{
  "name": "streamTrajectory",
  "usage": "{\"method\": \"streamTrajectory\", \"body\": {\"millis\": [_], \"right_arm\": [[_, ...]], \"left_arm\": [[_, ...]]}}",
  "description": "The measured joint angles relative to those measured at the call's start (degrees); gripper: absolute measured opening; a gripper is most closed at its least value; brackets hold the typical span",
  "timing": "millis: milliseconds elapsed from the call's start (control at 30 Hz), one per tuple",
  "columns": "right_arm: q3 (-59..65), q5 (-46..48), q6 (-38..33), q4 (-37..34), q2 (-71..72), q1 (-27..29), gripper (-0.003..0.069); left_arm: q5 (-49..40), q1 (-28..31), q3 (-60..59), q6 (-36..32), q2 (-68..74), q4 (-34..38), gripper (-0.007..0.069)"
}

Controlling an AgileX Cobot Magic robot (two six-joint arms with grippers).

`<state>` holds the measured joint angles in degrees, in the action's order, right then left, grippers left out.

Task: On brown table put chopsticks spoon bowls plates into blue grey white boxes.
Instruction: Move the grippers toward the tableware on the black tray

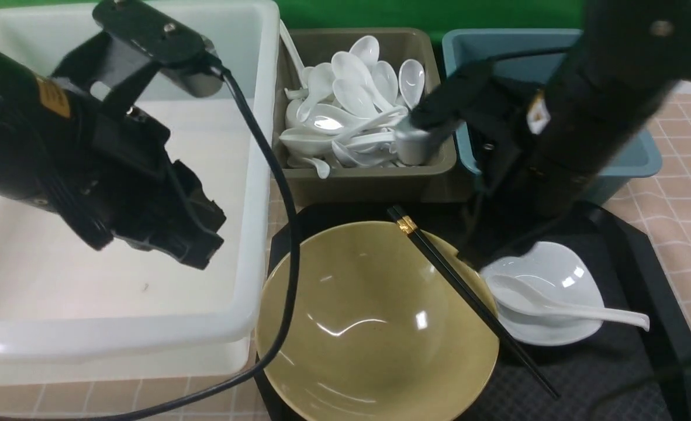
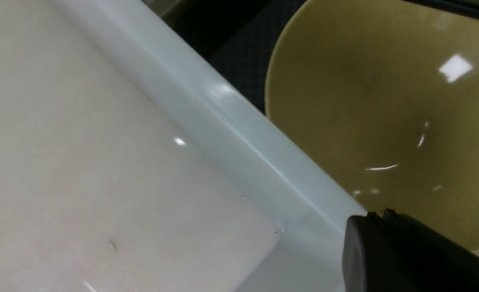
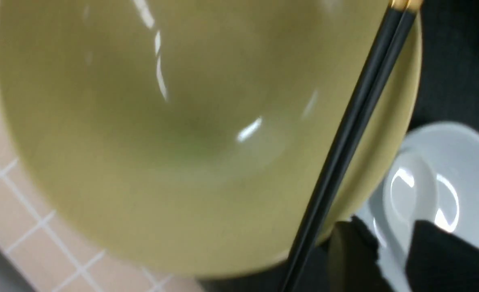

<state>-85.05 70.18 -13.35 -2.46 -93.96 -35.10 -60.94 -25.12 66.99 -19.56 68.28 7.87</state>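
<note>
Right arm (image 1: 591, 117) hides much of the blue box (image 1: 641, 156).

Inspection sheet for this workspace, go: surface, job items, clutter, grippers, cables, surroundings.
Surface: checked tablecloth; black tray under the dishes.
Job's things: olive bowl with black chopsticks across its rim; white spoon on white plate; white box at left; grey box full of spoons and blue box behind the tray.
Clutter: nothing seen.
Grippers: left gripper over the white box, jaws unclear; right gripper open over the chopsticks.
Cables: black cable hanging from the left arm past the bowl's edge.
Surroundings: green backdrop.
</note>
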Motion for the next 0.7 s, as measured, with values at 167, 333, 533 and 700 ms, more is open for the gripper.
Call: {"method": "streamTrajectory", "body": {"millis": [167, 333, 533, 700], "right_arm": [[-5.1, 0.0, 0.2, 0.1, -7.2, 0.0, 0.049], [-6.8, -0.1, 1.0, 0.1, -12.5, 0.0, 0.0552], [-6.8, 0.0, 1.3, 0.0, -15.1, 0.0, 0.0554], [-6.9, 0.0, 1.5, 0.0, -15.1, 0.0, 0.0536]], "left_arm": [[3.1, 0.0, -1.5, 0.0, 0.0, -2.1, 0.0001], [5.5, 0.0, -2.9, 0.0, 0.0, -2.3, 0.0001], [6.6, 0.0, -3.1, -0.1, 0.0, -2.4, 0.0001], [6.9, 0.0, -3.2, -0.1, 0.0, -2.5, 0.0001]]}}
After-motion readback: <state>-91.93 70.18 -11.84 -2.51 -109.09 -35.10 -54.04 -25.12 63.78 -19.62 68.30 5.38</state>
